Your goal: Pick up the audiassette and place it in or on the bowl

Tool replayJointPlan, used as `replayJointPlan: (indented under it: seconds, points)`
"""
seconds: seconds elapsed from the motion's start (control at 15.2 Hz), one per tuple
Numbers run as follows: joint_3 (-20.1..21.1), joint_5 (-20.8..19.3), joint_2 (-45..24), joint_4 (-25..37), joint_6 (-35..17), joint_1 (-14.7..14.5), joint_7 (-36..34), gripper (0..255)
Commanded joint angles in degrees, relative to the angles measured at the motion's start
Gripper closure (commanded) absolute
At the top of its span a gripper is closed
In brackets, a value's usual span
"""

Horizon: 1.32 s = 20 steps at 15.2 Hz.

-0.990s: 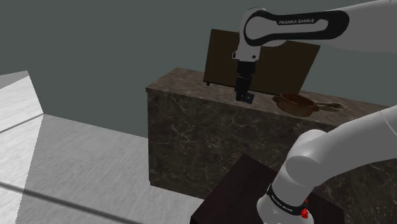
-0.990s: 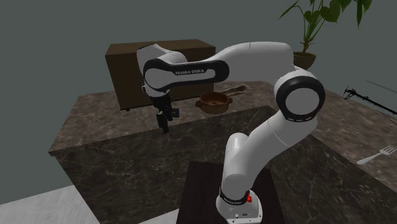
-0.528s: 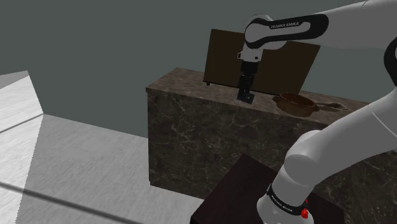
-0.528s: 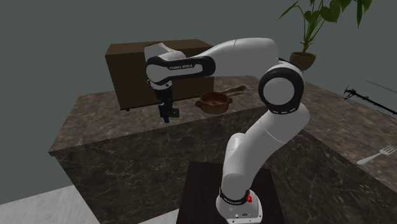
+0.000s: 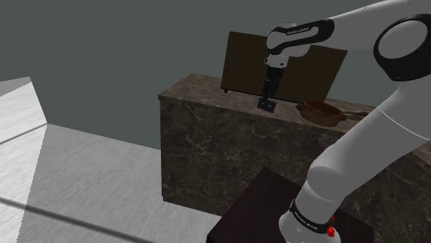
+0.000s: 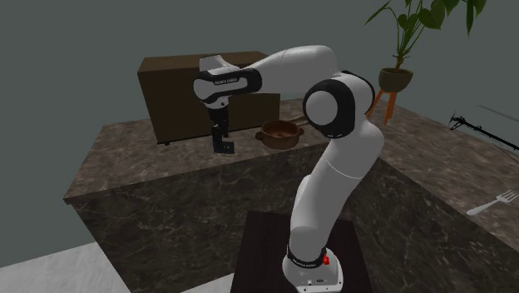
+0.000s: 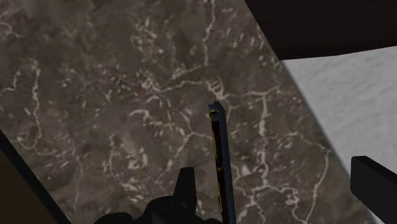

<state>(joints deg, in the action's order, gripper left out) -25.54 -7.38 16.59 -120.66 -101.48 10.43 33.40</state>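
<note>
Right now the white arm (image 6: 333, 175) rises from its dark stand (image 6: 264, 245), bends at a high elbow and sends its forearm level towards the second exterior view's left. At the wrist it turns straight down, so the claw (image 6: 223, 147) points at the dark marble worktop (image 6: 141, 166) and hangs low over it. It hangs in front of a brown cabinet (image 6: 166, 91), with the brown bowl (image 6: 279, 133) near it on that view's right, apart from the hand.

Along the hand, the claw (image 7: 273, 172) is spread wide, its two black fingers (image 7: 186, 188) well apart. The audio cassette (image 7: 219, 159) is seen edge-on between them as a thin dark slab with yellow marks. It lies close beside one finger and far from the other, and is not pinched. Whether it touches the nearer finger cannot be told.
</note>
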Motion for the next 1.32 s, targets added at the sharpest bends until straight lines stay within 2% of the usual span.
replayJointPlan:
  seconds: [0.0, 0.53, 0.99, 1.06, 1.25]
  points:
    - [-2.06, 1.12, -3.39, 2.88, -0.98, 0.45, 2.41, 0]
    - [-2.49, 1.05, -3.88, -2.53, -6.84, 0.67, 2.46, 0]
    - [-2.49, 1.05, -3.88, -2.52, -6.83, 0.67, 2.46, 0]
    - [-2.49, 1.05, -3.88, -2.52, -6.83, 0.67, 2.46, 255]
    - [-2.49, 1.05, -3.88, -2.52, -6.83, 0.67, 2.46, 255]
